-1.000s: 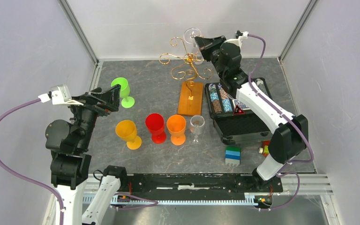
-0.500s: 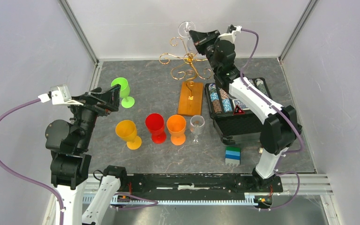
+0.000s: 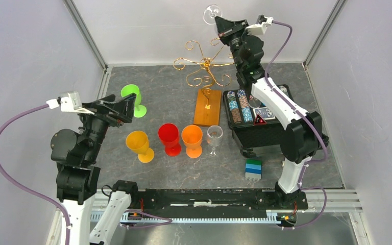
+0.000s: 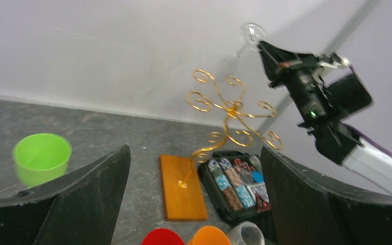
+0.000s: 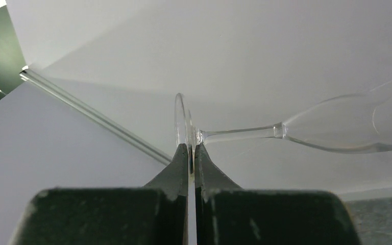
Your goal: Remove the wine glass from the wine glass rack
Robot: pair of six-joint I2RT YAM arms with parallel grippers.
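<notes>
Right wrist view shows the wine glass (image 5: 286, 130) lying on its side in the air, bowl to the right. Its thin round foot is pinched between the 2 black fingers of the right gripper (image 5: 190, 153). The jaws are squeezed together on that foot, with only glass between them.

From the top view, the glass is up high by the back wall, above the gold curls of the wine glass rack (image 3: 204, 64). I cannot tell if the bowl is all the way clear of the top curl.

I think the step now is carrying the glass away. The foot is thin and slippery, so it needs a tight grip. A slow move up and away would stop the bowl from bumping a curl.

The right arm is stretched long and tall from its base to the back. The left gripper (image 4: 194, 153) is held high on the left near a green cup (image 3: 132, 97), with its jaws wide apart and holding nothing.
</notes>
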